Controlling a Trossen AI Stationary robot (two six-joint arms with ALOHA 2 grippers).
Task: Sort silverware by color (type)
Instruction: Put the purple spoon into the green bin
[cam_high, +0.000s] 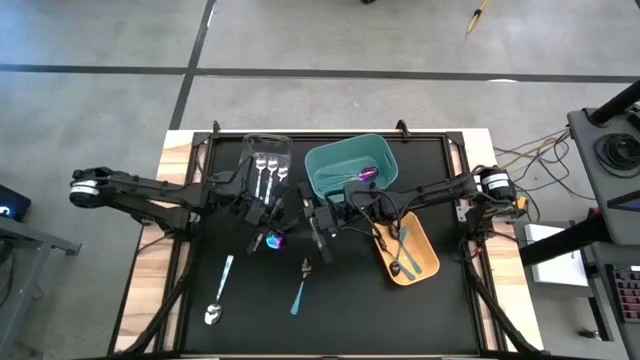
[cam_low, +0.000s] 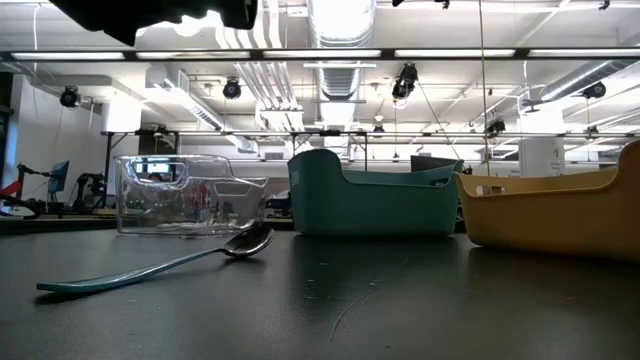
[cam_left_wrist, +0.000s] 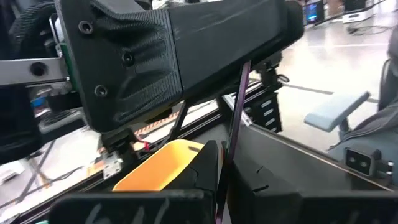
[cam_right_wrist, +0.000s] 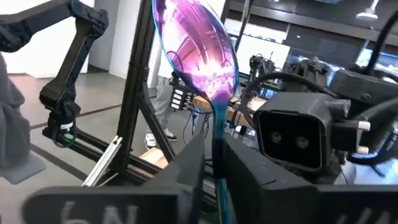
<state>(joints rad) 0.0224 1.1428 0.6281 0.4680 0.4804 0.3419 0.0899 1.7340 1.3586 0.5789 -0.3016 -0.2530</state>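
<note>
Left gripper (cam_high: 268, 222), clamped on the iridescent purple spoon's (cam_high: 273, 241) handle just beside the teal bin (cam_high: 388, 160), meets the right gripper (cam_high: 318, 232), jaws narrow around that spoon, long axis between both.

Bright ceiling strip lights; wrist views blurred.

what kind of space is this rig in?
Probably a robotics lab or workshop. The low view shows exposed ceiling ducts and strip lights over an open floor. The high view shows another workstation with a keyboard beside the table.
</note>
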